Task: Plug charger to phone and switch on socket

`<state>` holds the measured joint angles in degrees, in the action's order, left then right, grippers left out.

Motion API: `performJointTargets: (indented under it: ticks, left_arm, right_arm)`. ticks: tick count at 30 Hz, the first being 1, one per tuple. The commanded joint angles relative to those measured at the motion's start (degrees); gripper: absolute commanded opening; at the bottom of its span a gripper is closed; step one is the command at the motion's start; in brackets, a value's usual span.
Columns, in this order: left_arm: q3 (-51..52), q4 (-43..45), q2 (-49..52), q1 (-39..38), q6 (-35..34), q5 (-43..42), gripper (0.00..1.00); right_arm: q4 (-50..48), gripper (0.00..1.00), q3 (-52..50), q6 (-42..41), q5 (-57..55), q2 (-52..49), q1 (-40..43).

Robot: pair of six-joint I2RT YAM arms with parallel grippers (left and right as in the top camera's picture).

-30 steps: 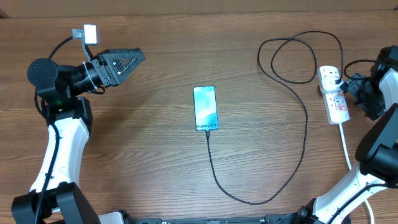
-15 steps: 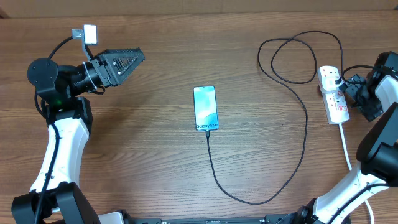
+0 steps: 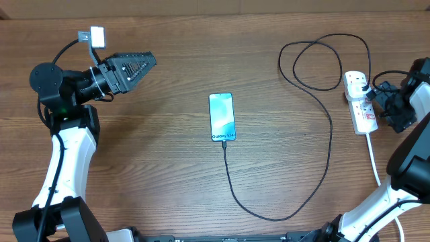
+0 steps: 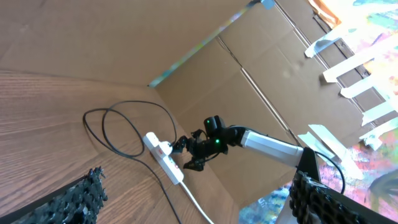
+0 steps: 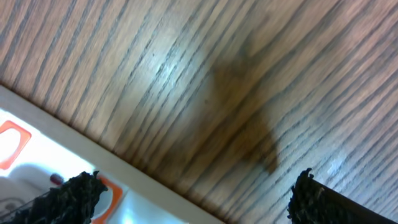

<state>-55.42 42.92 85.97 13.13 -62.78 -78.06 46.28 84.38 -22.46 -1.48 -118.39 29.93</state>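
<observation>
Wood table point(image 3: 154, 168) has the phone point(image 3: 222, 116) at centre, charger point(image 3: 226, 161) seemingly plugged in, socket point(image 3: 361, 102) switch looks not yet done; right gripper point(image 5: 199, 199) just beside it, left gripper point(image 3: 144, 65) well apart, all 2 with fingers apart, empty.

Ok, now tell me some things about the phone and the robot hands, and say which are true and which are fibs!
1. The phone lies screen up in the middle of the wooden table. True.
2. The left gripper is holding the black charger cable. False: it is open and empty, far to the phone's left.
3. The charger cable reaches the phone's bottom edge. True.
4. The white power strip sits beside the left gripper. False: it lies at the table's right side, beside the right gripper.
5. The right gripper is open. True.
</observation>
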Motion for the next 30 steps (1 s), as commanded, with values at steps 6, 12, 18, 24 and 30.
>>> performJointTargets:
  ticks: [6, 12, 18, 24, 30]
  left_arm:
    - [-0.9, 0.3, -1.0, -0.3, 1.1, -0.7, 1.0]
    - [-0.9, 0.3, -1.0, -0.3, 1.1, -0.7, 1.0]
    - [-0.9, 0.3, -1.0, -0.3, 1.1, -0.7, 1.0]
    - [-0.9, 0.3, -1.0, -0.3, 1.1, -0.7, 1.0]
    - [-0.9, 0.3, -1.0, -0.3, 1.1, -0.7, 1.0]
  right_arm:
    - [3.7, 1.0, -1.5, 3.5, 6.3, -1.2, -1.7]
    - [4.0, 1.0, -1.5, 3.5, 6.3, -1.2, -1.7]
    - [4.6, 1.0, -1.2, 5.2, 4.9, -1.2, -1.6]
    - [15.3, 1.0, 5.3, 6.2, 4.7, -1.2, 0.1]
    - [20.0, 1.0, 9.2, 6.4, 4.6, -0.9, -0.1]
